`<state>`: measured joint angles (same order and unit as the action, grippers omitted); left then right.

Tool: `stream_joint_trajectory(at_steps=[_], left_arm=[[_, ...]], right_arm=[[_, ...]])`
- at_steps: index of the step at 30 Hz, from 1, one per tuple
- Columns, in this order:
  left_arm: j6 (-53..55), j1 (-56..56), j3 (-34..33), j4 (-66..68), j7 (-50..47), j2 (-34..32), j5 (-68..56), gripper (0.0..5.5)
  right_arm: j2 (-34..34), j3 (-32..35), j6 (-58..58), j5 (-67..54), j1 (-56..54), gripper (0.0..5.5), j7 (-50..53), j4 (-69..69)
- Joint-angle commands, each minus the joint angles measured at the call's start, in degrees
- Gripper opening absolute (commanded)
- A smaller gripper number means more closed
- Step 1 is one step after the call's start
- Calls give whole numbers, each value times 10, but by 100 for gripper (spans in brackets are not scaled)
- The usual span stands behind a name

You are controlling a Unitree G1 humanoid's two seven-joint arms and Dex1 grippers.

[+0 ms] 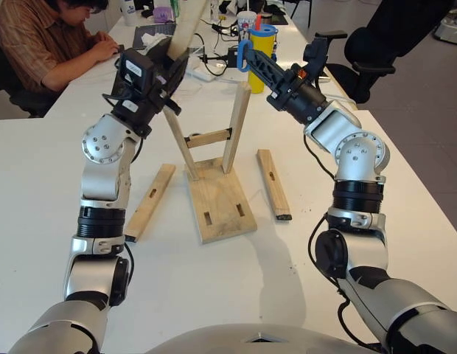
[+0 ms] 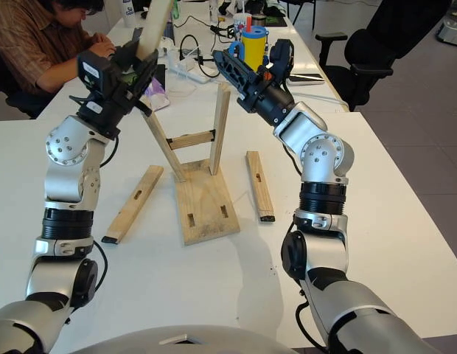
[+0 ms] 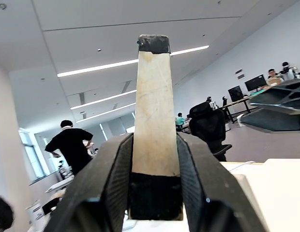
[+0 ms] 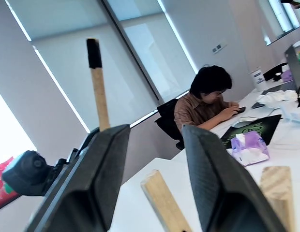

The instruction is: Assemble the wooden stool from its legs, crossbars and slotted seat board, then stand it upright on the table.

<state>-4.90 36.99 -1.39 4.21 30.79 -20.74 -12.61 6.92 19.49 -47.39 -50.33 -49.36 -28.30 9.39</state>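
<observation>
Seat board and legs at mid-assembly. The pale, flat wooden seat board point(image 1: 230, 214) is shown lying at the centre of the white table point(image 1: 37, 184), with two rectangular slots left open near its lower edge. Two pale wooden legs point(image 1: 236, 125) are stood in its far slots, joined by a short wooden crossbar point(image 1: 208, 138). Two further slotted wooden legs are laid flat, one to the left of the board point(image 1: 149, 200) and one to the right point(image 1: 273, 184).

At the upper left of the head views, the left gripper point(image 3: 156, 140) is clenched around a black-capped pale wooden crossbar point(image 3: 154, 96), which is held raised and tilted. At the upper centre, the right gripper point(image 1: 252, 63) is held with its fingers spread and nothing between them, near the top of the right upright leg.

The parts are judged stiff, light and smooth-faced. A firm hold across the flat sides, away from the end to be inserted, is advised. The standing pair is probably loose and easily tipped.

The held crossbar's lower end is hidden inside the jaws, and its top is cut off in the head views. The left upright leg's top is masked by the left gripper. How deeply the legs are seated cannot be made out.
</observation>
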Motion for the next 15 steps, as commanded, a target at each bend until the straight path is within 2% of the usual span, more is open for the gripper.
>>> stream_joint_trajectory(at_steps=[1,9,14,15], left_arm=[[26,10,28,-22,51,-2,-20,132],[45,18,48,-26,73,-6,-2,132],[47,11,57,-31,85,-5,3,132],[47,10,59,-31,86,-5,5,132]], right_arm=[[-6,28,-29,-66,-6,201,18,-21],[-13,41,-46,-143,12,201,57,-62],[-16,37,-27,-145,9,201,77,-59],[-16,37,-21,-143,8,182,80,-55]])
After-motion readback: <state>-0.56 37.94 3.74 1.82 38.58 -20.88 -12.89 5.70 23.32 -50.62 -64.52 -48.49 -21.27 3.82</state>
